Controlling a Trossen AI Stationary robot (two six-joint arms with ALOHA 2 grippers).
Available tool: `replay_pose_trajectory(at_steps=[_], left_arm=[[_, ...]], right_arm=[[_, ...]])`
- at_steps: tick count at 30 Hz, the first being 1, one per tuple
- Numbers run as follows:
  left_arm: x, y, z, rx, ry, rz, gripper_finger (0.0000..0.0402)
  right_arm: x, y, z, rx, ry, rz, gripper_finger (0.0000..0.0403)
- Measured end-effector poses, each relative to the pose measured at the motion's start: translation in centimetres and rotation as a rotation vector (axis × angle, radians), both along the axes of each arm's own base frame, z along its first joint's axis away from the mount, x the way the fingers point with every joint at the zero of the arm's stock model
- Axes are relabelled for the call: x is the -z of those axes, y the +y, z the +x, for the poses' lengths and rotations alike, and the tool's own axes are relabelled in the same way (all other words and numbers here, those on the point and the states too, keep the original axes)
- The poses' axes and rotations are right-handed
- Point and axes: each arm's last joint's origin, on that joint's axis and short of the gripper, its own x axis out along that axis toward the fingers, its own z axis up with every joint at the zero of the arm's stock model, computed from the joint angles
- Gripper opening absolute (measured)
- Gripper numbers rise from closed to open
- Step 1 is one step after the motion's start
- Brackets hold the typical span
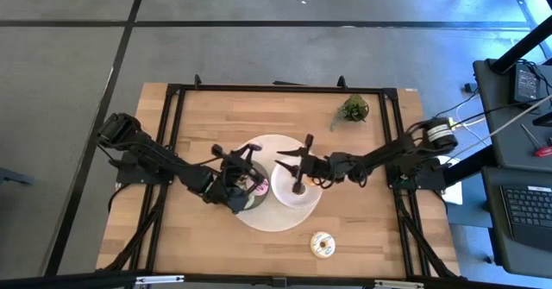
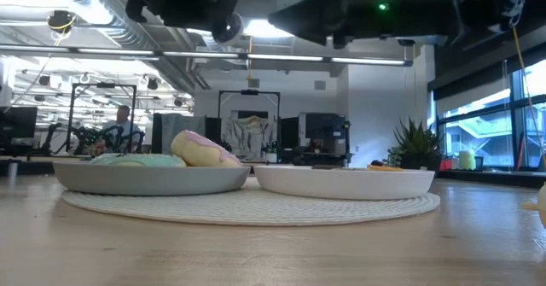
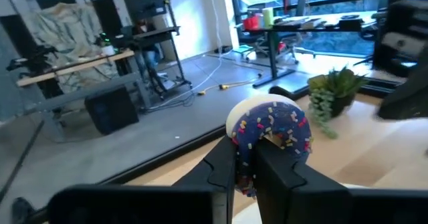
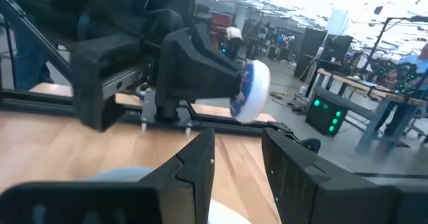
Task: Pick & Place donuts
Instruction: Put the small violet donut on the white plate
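Donuts were mid-transfer: a purple-iced mini donut [image 3: 271,134] with sprinkles sat pinched between the fingers of the left gripper [image 3: 247,167], lifted clear of the table, seen at centre frame in the left wrist view. From above, that gripper [image 1: 246,181] hovered over the grey plate [image 1: 256,201] left of centre, where a pink donut [image 2: 205,149] and a green one [image 2: 136,160] already lay. The carry step seemed in hand; the next move would call for the right gripper to close on the ring in the air as the left one let go.

The right gripper [image 1: 297,170] hung over the white plate [image 1: 297,198] at centre, its jaws parted and empty in its own wrist view. A cream donut [image 1: 323,245] lay alone on the wood at lower centre, well apart from both plates, likely next for pickup. A small plant [image 1: 352,109] stood at upper right.

From above, the left arm covered most of the grey plate. What lay in the white plate was hard to tell; only an orange sliver [image 2: 386,167] showed over its rim in the low view. Other donuts were not visible.
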Motion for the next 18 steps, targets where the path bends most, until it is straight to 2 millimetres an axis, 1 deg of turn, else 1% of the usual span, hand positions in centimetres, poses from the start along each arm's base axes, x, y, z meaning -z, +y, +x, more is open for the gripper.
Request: replay_pose_trajectory(at_steps=[4, 8, 11, 18], left_arm=[[-0.3, -0.4, 0.2, 0.025, 0.004, -0.004, 0.0032], [-0.5, -1.0, 0.1, 0.046, 0.029, 0.014, 0.0033], [-0.6, -1.3, 0.1, 0.06, 0.045, 0.026, 0.0032], [-0.8, -1.7, 0.0, 0.073, 0.067, 0.041, 0.0028]], right_arm=[[0.1, 0.4, 1.9, 0.007, -0.003, -0.003, 0.0126], [-0.1, 0.5, 3.1, 0.03, -0.012, 0.0, 0.0126], [0.0, 0.5, 3.5, 0.076, -0.011, 0.006, 0.0126], [-0.2, 0.5, 3.6, 0.079, -0.022, 0.014, 0.0126]])
